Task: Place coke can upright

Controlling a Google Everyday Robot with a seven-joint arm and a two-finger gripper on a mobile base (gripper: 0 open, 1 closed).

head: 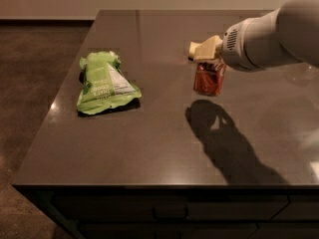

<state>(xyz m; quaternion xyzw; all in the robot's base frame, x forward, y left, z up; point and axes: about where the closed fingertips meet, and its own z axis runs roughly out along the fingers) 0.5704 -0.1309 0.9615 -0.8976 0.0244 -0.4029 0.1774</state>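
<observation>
The coke can [209,79] is red and roughly upright, held above the dark tabletop [164,148], with its shadow on the surface below it. My gripper [211,67] comes in from the right on the pale grey arm [269,36] and is shut on the can's upper part. The can hangs right of the table's middle, just in front of the sponge.
A green snack bag [104,82] lies flat on the left part of the table. A pale yellow sponge [203,49] sits just behind the can. The table's left and front edges drop to a brown floor [35,83].
</observation>
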